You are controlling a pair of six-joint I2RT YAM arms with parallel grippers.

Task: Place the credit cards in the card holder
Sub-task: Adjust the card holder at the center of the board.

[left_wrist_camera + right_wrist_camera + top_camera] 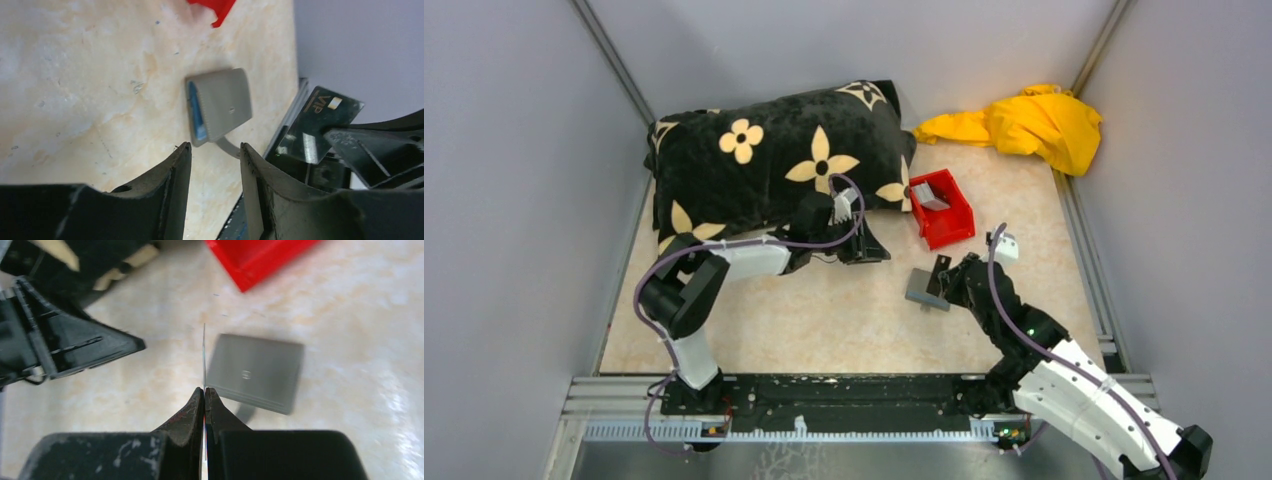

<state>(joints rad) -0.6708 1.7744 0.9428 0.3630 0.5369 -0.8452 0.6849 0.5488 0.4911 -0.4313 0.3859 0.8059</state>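
Observation:
The grey card holder (926,288) lies flat on the table, a blue strip (196,114) along one edge. My right gripper (954,282) is just right of it, shut on a dark credit card (320,125) marked VIP. In the right wrist view that card (204,352) stands edge-on from the shut tips (205,389), beside the holder's (255,371) left edge. More grey credit cards (930,196) sit in the red bin. My left gripper (869,248) hangs open and empty left of the holder (220,102), its tips (215,150) short of it.
The red bin (944,210) stands just behind the holder. A black pillow with cream flowers (774,160) fills the back left, right behind my left arm. A yellow cloth (1024,125) lies at the back right. Metal rails edge the table.

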